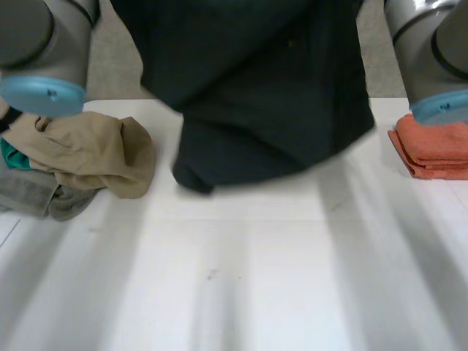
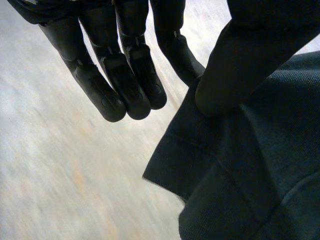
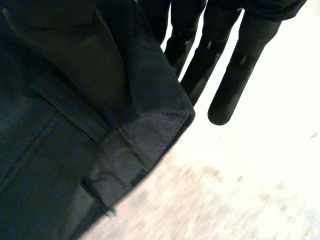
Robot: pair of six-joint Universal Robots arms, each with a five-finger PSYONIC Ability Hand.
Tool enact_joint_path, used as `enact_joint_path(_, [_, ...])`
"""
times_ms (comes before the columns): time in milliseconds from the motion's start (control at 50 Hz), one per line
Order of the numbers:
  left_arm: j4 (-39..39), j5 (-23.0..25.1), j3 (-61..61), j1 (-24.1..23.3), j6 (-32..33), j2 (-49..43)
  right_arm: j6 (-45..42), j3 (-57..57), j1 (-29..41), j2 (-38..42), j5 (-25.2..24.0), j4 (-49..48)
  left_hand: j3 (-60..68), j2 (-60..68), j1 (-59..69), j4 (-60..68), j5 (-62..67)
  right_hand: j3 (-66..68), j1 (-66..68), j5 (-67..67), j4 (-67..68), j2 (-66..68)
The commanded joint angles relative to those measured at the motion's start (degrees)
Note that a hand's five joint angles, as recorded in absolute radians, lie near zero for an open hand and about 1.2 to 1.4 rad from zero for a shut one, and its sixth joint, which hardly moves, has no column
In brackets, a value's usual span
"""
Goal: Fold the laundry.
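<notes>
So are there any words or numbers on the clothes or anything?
None can be read.
The dark cloth has seams and a flap, with no writing on them.
The tan cloth and the orange towels are plain.
The blue cap on the left arm has a tiny mark, too small to read.

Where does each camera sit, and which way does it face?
Head view: between and behind the left arm and right arm, both showing, facing down at the white table.
Left wrist view: on the left wrist, looking along the left hand, which pinches the dark garment.
Right wrist view: on the right wrist, looking along the right hand, pinching it too.
Shared: the dark garment.
</notes>
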Motion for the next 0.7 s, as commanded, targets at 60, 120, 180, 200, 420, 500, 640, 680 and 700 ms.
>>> enact_joint_path(60, [5.26,1.73,-13.64,1.53,0.54,9.71,0.56,3.28,-1.09,-1.46,-2.00,-3.50,12.12,11.59,12.60,11.54,13.44,11.87,15.89,13.48,11.35,13.27])
enact_joint_path(120, [4.56,3.31,-22.32,1.97,0.71,12.08,0.56,8.71,-2.14,-2.34,-4.28,-0.35,12.12,11.59,12.60,11.54,13.44,11.87,15.89,13.48,11.35,13.27])
enact_joint_path(180, [3.68,5.77,-31.89,2.14,1.07,13.66,0.38,16.08,-3.11,-3.31,-7.70,3.34,12.12,11.59,12.60,11.54,13.44,11.87,15.89,13.48,11.35,13.27])
enact_joint_path(200, [3.42,6.31,-34.47,2.23,1.15,13.85,0.38,18.04,-3.29,-3.48,-8.32,4.05,12.12,11.59,12.60,11.54,13.44,11.87,15.89,13.48,11.35,13.27])
enact_joint_path(420, [-2.37,10.26,-58.12,1.71,9.32,11.57,-10.76,44.58,-6.27,-1.99,-15.36,9.59,12.12,11.59,12.60,11.54,13.44,11.87,15.89,13.48,11.35,13.27])
enact_joint_path(500, [-7.04,9.56,-58.49,0.83,11.44,9.81,-13.59,48.11,-6.54,-2.34,-14.75,12.14,12.12,11.59,12.60,11.54,13.44,11.87,15.89,13.48,11.35,13.27])
enact_joint_path(640, [-12.92,9.39,-57.69,0.30,13.37,8.48,-12.71,50.40,-5.75,-4.54,-9.13,17.59,0.93,0.40,1.41,0.35,2.25,-7.47,-3.46,-5.87,-8.00,-6.08])
enact_joint_path(680, [-15.21,9.04,-57.61,0.30,14.60,8.84,-12.27,51.28,-5.22,-5.85,-5.62,18.30,-20.41,-20.94,-19.93,-20.99,-19.09,-17.72,-13.70,-16.11,-18.24,-16.32])
enact_joint_path(700, [-16.18,8.77,-57.52,0.47,15.12,9.27,-12.19,52.15,-4.96,-7.25,-3.61,18.30,-35.15,-35.68,-34.67,-35.73,-33.83,-24.08,-20.06,-22.47,-24.61,-22.69])
